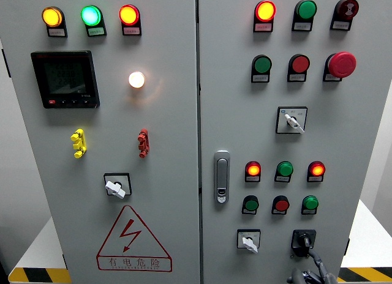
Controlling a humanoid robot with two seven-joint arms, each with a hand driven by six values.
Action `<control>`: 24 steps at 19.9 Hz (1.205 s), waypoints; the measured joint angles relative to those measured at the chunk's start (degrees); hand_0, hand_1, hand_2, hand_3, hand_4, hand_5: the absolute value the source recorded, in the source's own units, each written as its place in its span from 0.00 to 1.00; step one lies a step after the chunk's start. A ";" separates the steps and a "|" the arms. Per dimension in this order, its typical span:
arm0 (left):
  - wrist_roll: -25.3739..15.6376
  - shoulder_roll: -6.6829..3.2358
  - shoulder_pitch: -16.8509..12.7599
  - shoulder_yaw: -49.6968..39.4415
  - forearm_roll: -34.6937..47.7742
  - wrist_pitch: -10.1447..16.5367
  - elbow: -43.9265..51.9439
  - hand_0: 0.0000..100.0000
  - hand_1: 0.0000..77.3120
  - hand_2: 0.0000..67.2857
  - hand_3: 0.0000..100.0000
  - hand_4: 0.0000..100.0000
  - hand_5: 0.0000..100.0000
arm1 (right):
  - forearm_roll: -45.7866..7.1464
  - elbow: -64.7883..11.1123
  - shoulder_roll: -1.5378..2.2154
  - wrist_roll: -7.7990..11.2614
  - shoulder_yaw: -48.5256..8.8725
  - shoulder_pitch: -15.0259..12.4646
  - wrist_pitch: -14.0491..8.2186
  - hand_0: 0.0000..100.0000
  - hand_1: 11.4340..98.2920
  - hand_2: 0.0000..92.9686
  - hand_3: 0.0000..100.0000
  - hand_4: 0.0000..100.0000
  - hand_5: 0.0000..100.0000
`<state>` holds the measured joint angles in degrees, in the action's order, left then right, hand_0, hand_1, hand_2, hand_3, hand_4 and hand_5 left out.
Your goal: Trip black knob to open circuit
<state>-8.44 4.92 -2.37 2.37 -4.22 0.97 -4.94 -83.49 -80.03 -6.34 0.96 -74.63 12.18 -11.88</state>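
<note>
One black knob (302,239), a rotary selector on a square black plate, sits at the lower right of the right-hand cabinet door (367,143), beneath a row of small green and red push buttons and just right of a white-handled selector switch (248,241).

Hand: the right hand (313,273) enters at the bottom edge, dark and jointed, with one finger (316,257) reaching up to the knob's lower edge. Whether it touches cannot be told. The remaining fingers are cut off by the frame, so whether the hand is spread or curled cannot be told either. It is clamped on nothing visible. The left hand does not show.

Step in hand, as judged: closing on the knob before turning it.

Handling notes:
- Bring the hand higher so that fingers sit on opposite sides of the knob's raised grip; a single fingertip from below is likely to slip.
- Turn about the knob's own axis, without pushing sideways along the panel.
- Keep clear of the white-handled selector switch and the buttons above.
- The lit indicator lamps (265,11) across both doors may serve as a check once the circuit opens.
</note>
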 measured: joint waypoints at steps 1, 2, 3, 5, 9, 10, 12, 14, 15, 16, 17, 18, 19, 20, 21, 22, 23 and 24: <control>0.00 0.00 0.00 0.00 0.00 0.00 0.01 0.00 0.05 0.19 0.21 0.07 0.02 | -0.04 -0.09 -0.03 0.00 0.09 -0.12 -0.04 0.73 0.44 0.06 0.66 0.69 0.82; 0.00 0.00 0.00 0.01 0.00 0.00 0.01 0.00 0.05 0.19 0.21 0.07 0.02 | -0.07 -0.15 -0.07 0.00 0.18 -0.23 -0.06 0.74 0.44 0.06 0.66 0.70 0.82; 0.00 0.00 0.00 0.00 0.00 0.00 0.01 0.00 0.05 0.19 0.21 0.07 0.02 | -0.09 -0.19 -0.13 0.00 0.24 -0.32 -0.07 0.74 0.44 0.06 0.67 0.70 0.82; 0.00 0.00 0.00 0.00 0.00 0.00 -0.01 0.00 0.05 0.19 0.21 0.07 0.02 | -0.10 -0.22 -0.39 0.00 0.33 -0.51 -0.07 0.74 0.43 0.06 0.67 0.70 0.82; 0.00 0.00 0.00 0.00 0.00 0.00 -0.05 0.00 0.05 0.19 0.21 0.07 0.02 | -0.10 -0.34 -0.85 0.00 0.50 -0.66 -0.07 0.74 0.43 0.06 0.68 0.70 0.82; 0.00 0.00 0.00 0.00 0.00 0.00 -0.06 0.00 0.05 0.19 0.21 0.07 0.02 | -0.09 -0.44 -0.96 0.00 0.60 -0.65 -0.07 0.74 0.43 0.06 0.68 0.70 0.82; 0.00 0.00 0.00 0.00 0.00 0.00 -0.03 0.00 0.05 0.19 0.21 0.07 0.02 | -0.09 -0.57 -1.21 0.00 0.84 -0.65 -0.07 0.74 0.43 0.06 0.68 0.70 0.82; 0.00 0.00 0.00 -0.01 0.00 0.00 0.00 0.00 0.05 0.19 0.21 0.07 0.02 | -0.12 -0.72 -1.41 0.00 1.02 -0.65 -0.08 0.74 0.43 0.06 0.68 0.70 0.82; 0.00 0.00 0.00 -0.01 0.00 0.00 0.00 0.00 0.05 0.19 0.21 0.07 0.02 | -0.15 -0.77 -1.46 0.00 1.13 -0.65 -0.07 0.74 0.43 0.06 0.68 0.70 0.82; 0.00 0.00 0.00 -0.01 0.00 0.00 -0.02 0.00 0.05 0.19 0.21 0.07 0.02 | -0.16 -0.83 -1.55 0.00 1.23 -0.64 -0.08 0.74 0.43 0.06 0.68 0.70 0.82; 0.00 0.00 0.00 -0.01 0.00 0.00 -0.04 0.00 0.05 0.19 0.21 0.07 0.02 | -0.16 -0.89 -1.72 -0.01 1.32 -0.64 -0.08 0.74 0.43 0.06 0.68 0.70 0.82; 0.00 0.00 0.00 -0.01 0.00 0.00 -0.04 0.00 0.05 0.19 0.21 0.07 0.02 | -0.17 -0.91 -1.87 -0.07 1.36 -0.64 -0.08 0.74 0.43 0.06 0.68 0.70 0.82; 0.00 0.00 0.00 -0.01 0.00 0.00 -0.04 0.00 0.05 0.19 0.21 0.07 0.02 | -0.18 -0.93 -1.94 -0.08 1.42 -0.64 -0.08 0.74 0.43 0.06 0.68 0.70 0.82; 0.00 0.00 0.00 0.00 0.00 0.00 -0.03 0.00 0.05 0.19 0.21 0.07 0.02 | -0.19 -0.95 -1.98 -0.08 1.47 -0.64 -0.08 0.74 0.43 0.06 0.68 0.70 0.82; 0.00 0.00 0.00 -0.01 0.00 0.00 -0.04 0.00 0.05 0.19 0.21 0.07 0.02 | -0.22 -1.06 -1.99 -0.08 1.55 -0.66 -0.08 0.74 0.43 0.06 0.68 0.70 0.82; 0.00 0.00 0.00 -0.01 0.00 0.00 -0.03 0.00 0.05 0.19 0.21 0.07 0.02 | -0.25 -1.08 -2.00 -0.08 1.62 -0.72 -0.08 0.74 0.42 0.06 0.68 0.70 0.83; 0.00 0.00 0.00 -0.02 0.00 0.00 -0.01 0.00 0.05 0.19 0.21 0.07 0.02 | -0.26 -1.08 -2.00 -0.08 1.69 -0.74 -0.08 0.75 0.42 0.06 0.68 0.70 0.83; 0.00 0.00 0.00 -0.02 0.00 0.00 0.00 0.00 0.05 0.19 0.21 0.07 0.02 | -0.26 -1.08 -2.00 -0.08 1.74 -0.75 -0.08 0.75 0.42 0.06 0.68 0.70 0.83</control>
<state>-8.44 4.92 -2.37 2.35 -4.22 0.97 -4.94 -83.75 -81.12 -8.34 0.88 -72.89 11.43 -11.96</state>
